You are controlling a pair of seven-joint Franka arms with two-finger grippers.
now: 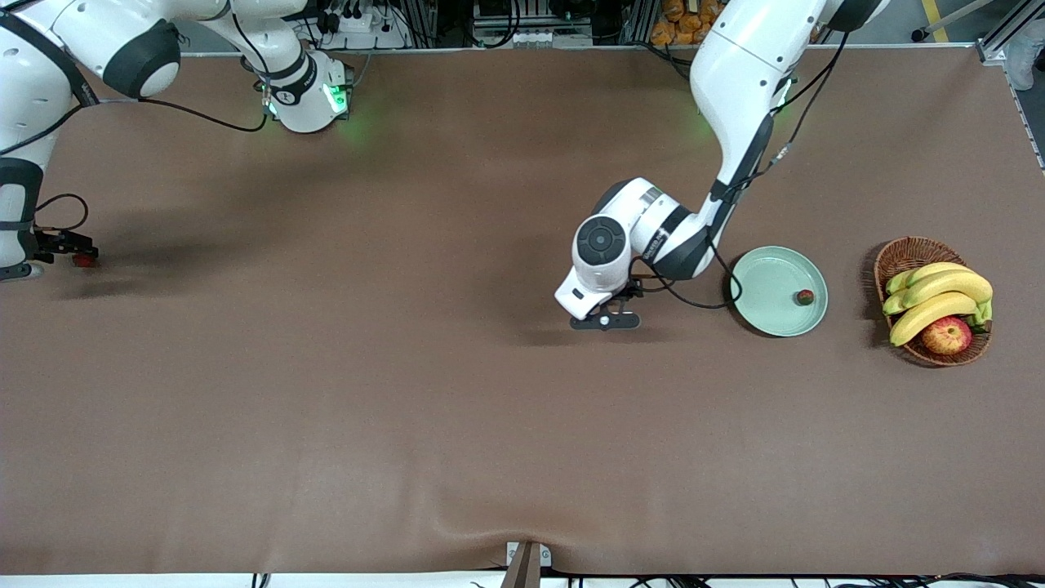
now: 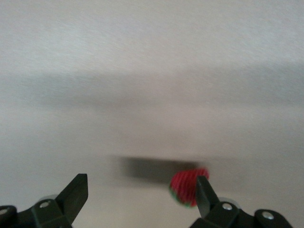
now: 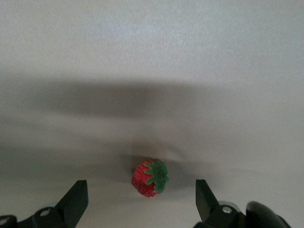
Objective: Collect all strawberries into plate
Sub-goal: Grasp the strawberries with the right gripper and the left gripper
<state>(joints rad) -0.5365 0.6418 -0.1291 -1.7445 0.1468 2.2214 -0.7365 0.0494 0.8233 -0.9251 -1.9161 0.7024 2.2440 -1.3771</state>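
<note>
Left gripper sits low over the bare table mid-table, just toward the right arm's end from the plate, fingers spread wide and holding nothing. In the left wrist view the gripper has 1 strawberry lying on the cloth right against the inside of 1 finger, the other finger well clear of it; this berry is hidden under the hand in the front view. Right gripper is down at the table at the right arm's end, near the view's edge, fingers also spread apart and gripping nothing. A 2nd strawberry lies on the table at its fingertips; in the right wrist view the berry lies between the open fingers of the gripper, green cap showing, touching neither finger. The 3rd strawberry is already in the plate, close to the rim on the basket side. The plate is pale green, flat on the table toward the left arm's end, a black cable from the left arm running along its rim. Wicker basket is beside the plate, nearer the table end, holding bananas and an apple. So 1 berry in the plate, 2 on the cloth, each at a gripper.
</note>
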